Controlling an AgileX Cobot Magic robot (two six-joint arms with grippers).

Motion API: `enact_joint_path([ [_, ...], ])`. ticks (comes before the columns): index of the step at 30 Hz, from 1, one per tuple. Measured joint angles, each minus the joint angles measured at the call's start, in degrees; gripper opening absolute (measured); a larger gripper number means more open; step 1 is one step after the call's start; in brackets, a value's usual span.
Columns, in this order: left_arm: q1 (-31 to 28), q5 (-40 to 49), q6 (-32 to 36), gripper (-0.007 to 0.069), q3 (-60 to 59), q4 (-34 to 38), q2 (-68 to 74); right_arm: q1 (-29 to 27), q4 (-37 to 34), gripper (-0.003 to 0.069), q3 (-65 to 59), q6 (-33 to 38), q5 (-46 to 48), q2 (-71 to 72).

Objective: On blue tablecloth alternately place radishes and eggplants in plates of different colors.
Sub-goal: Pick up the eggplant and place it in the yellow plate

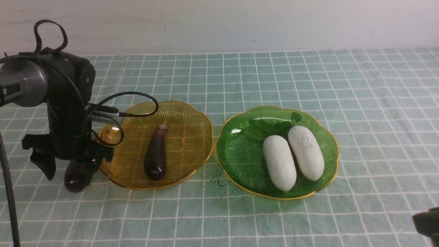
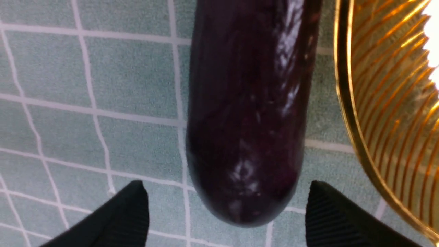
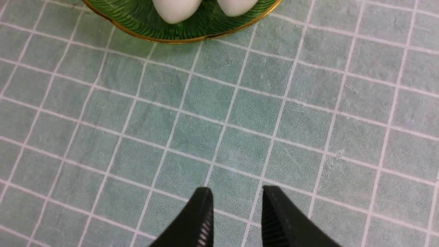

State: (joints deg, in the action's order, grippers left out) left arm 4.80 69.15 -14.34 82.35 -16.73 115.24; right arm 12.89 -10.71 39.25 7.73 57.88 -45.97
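On the blue tablecloth, one eggplant lies in the amber-yellow plate. A second eggplant lies on the cloth just left of that plate. My left gripper is open and low over it. In the left wrist view the eggplant lies between the spread fingers, apart from both, with the amber rim beside it. Two radishes lie side by side in the green plate. My right gripper is empty, its jaws a narrow gap apart over bare cloth.
The right arm shows only as a dark corner at the front right. The green plate's rim and the radish ends show at the edge of the right wrist view. Small dark specks lie between the plates.
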Motion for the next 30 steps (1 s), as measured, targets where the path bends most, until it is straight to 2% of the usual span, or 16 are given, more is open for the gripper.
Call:
enact_joint_path([
  [6,0.0,-0.1,0.4,0.0544,0.0,0.6,3.2,0.0,0.0,0.0191,0.0,0.1,0.0,0.0],
  [9,0.0,0.0,0.8,0.0515,0.1,0.6,3.5,0.0,0.0,0.0191,0.0,0.1,0.0,0.0],
  [10,0.0,0.0,0.9,0.0459,0.2,0.6,3.7,0.0,0.0,0.0191,0.0,0.1,0.0,0.0],
  [11,0.0,0.0,0.9,0.0436,0.2,0.4,3.7,0.0,0.0,0.0191,0.0,0.1,0.0,0.0],
  [12,0.0,-0.1,0.8,0.0372,0.2,-0.4,3.8,0.0,0.0,0.0191,0.0,0.1,0.0,0.0],
  [13,0.0,-0.1,0.7,0.0352,0.2,-0.7,3.8,0.0,0.0,0.0191,0.0,0.1,0.0,0.0],
  [19,0.0,-0.4,-1.1,0.0349,0.1,-3.2,2.2,0.0,0.1,0.0191,0.0,0.1,-0.1,0.0],
  [25,-0.4,-0.3,0.3,0.0349,0.0,-3.1,-6.3,0.0,0.1,0.0191,0.0,0.1,-0.1,0.0],
  [30,-0.5,0.2,0.3,0.0349,0.0,1.4,-13.1,0.0,0.1,0.0191,0.0,0.1,-0.2,0.0],
])
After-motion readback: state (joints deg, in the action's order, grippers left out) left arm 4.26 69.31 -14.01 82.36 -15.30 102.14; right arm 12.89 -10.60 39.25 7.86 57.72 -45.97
